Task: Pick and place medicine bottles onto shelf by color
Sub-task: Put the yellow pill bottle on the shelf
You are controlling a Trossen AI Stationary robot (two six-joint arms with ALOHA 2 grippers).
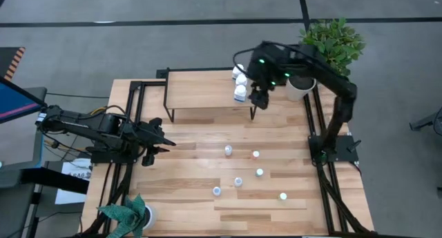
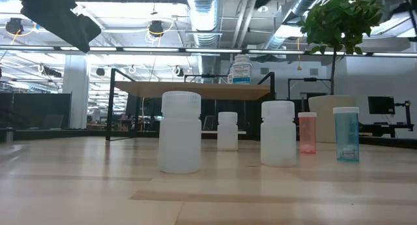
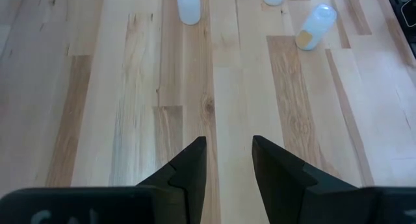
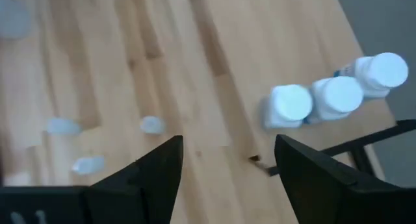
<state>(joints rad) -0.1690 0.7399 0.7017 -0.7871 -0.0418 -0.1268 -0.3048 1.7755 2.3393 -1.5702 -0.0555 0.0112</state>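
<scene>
At the left edge of the wooden table point(image 1: 186, 196), seen from above, the left gripper point(image 1: 168, 143) waits well above bare boards with its fingers drawn nearly together, holding nothing; just below it, at the table's near left corner, sits a white pot with a green plant point(image 1: 131, 214); toward the middle, six small medicine bottles point(image 1: 238, 181) stand scattered and well apart on the tabletop, most of them white, one with an orange-red body point(image 2: 307, 132) and one bluish point(image 2: 346, 134) in the low view; farther back stands the shelf point(image 1: 204, 90), a light-wood board on black legs, with three larger white bottles point(image 1: 239, 81) in a row touching each other at its right end; the right gripper point(image 1: 257, 98) hangs just beside that row, fingers spread wide and empty; at the far right corner stands a second potted plant point(image 1: 333, 41).
</scene>
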